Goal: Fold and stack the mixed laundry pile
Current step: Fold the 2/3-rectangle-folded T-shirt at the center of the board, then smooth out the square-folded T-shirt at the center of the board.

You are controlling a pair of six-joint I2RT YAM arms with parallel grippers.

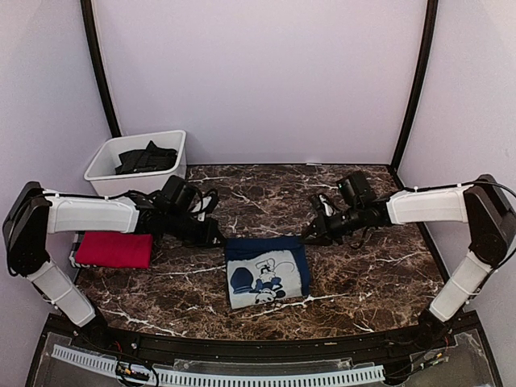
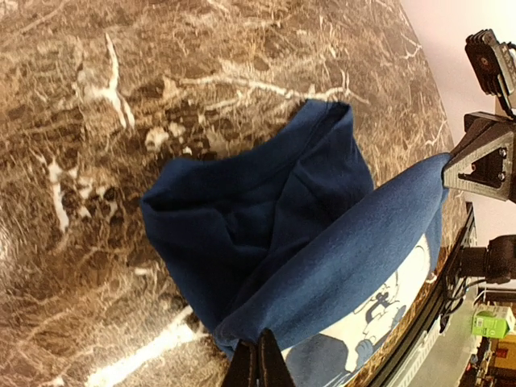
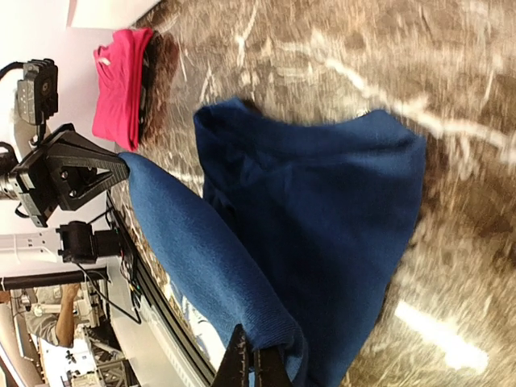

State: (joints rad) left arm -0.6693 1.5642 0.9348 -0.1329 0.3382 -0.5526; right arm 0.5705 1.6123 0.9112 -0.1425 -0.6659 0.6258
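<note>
Navy T-shirt [image 1: 266,270] sits mid-table, cartoon print up on the near part, one edge lifted off the marble table [image 1: 371,274]. That raised edge runs left-right, strung between my 2 grippers. Left gripper [image 1: 218,238] is pinched fully closed on its left corner, right gripper [image 1: 310,235] fully closed on its right corner. Both wrist views show blue cloth clamped at the fingertips. Much of the shirt lies on the far side of both jaws, so I judge the next move is a fold carried away from my bases, both arms in step; neither is nearer. Risk: an uneven pull skews the crease. Red T-shirt [image 1: 114,248] lies folded at the left, well apart. Dark garment [image 1: 147,159] sits in the white bin [image 1: 113,184], far left.
</note>
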